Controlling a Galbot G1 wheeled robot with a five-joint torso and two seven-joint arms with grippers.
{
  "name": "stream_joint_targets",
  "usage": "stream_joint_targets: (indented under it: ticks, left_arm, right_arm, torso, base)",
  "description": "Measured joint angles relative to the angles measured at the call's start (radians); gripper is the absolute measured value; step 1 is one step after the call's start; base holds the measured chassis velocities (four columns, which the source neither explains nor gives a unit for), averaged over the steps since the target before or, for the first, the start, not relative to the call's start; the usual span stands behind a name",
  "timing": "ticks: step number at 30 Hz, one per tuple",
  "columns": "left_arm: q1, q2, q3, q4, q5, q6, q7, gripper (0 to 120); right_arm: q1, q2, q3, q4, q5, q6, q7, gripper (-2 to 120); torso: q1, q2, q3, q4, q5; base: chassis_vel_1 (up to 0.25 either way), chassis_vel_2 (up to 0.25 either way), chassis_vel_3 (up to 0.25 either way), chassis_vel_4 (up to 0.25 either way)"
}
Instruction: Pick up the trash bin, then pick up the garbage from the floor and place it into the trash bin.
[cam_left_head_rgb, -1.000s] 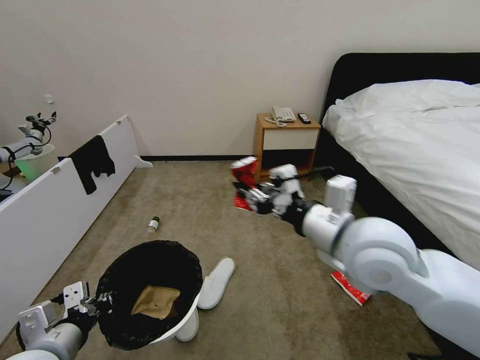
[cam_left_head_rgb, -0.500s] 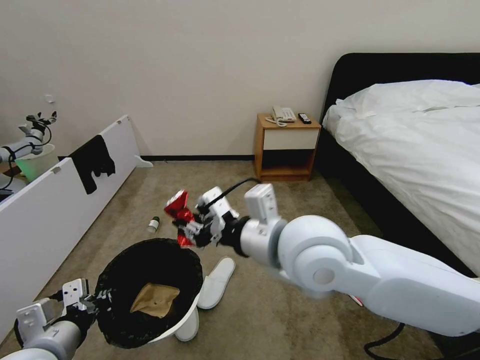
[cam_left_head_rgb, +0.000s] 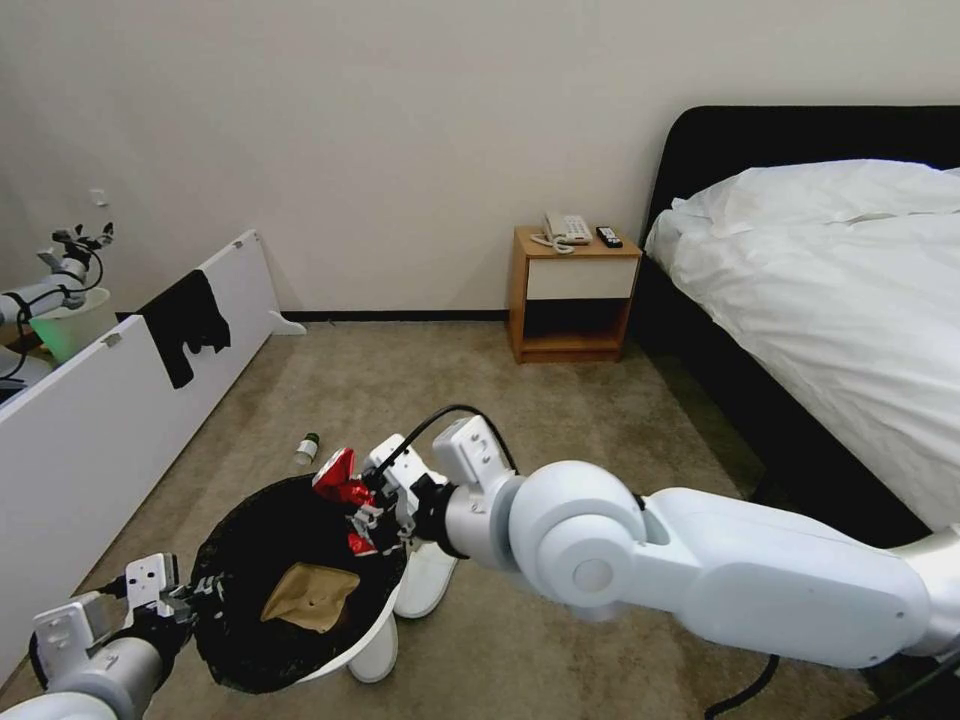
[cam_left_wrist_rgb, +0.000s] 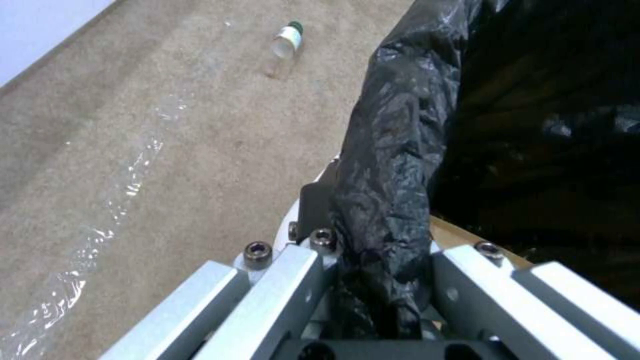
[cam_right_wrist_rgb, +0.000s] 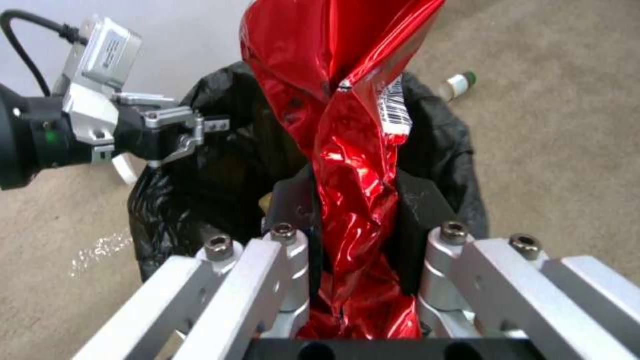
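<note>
Right gripper (cam_left_head_rgb: 372, 505) now over trash bin (cam_left_head_rgb: 340, 655), pinching red snack packet (cam_right_wrist_rgb: 353, 165)

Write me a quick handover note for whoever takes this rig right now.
Left gripper: shut on the trash bin rim, holding it by the black bag.
Right gripper: shut on the red snack packet, held above the bin's mouth.
Done: brown paper bag is in the bin.
Left: release the packet; the green-capped bottle and white slippers lie on the carpet.
</note>
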Motion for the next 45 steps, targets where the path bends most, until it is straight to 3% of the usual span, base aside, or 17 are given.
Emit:
stream_joint_targets:
  ticks: [17,34,45]
  left_arm:
    - [0.001,-0.006,0.003,-0.007,-0.002,0.000,0.001,2]
    - [0.009,-0.014,-0.001,-0.021,-0.005,0.000,0.001,2]
    - [0.005,-0.022,0.003,-0.016,-0.004,0.000,0.002,2]
  right_arm:
    - [-0.006,0.101,-0.072,-0.082,-0.023,-0.003,0.019,19]
    - [-0.097,0.170,-0.115,-0.227,-0.117,-0.004,0.050,19]
    - [-0.103,0.186,-0.104,-0.240,-0.123,-0.002,0.055,59]
  torso:
    - [0.000,0.000,0.000,0.0000,0.0000]
    - [0.000,0.000,0.000,0.0000,0.0001]
    - [0.000,0.000,0.000,0.0000,0.0000]
  base:
    - [0.000,0.000,0.000,0.000]
    - [0.000,0.000,0.000,0.000]
    - [0.000,0.000,0.000,0.000]
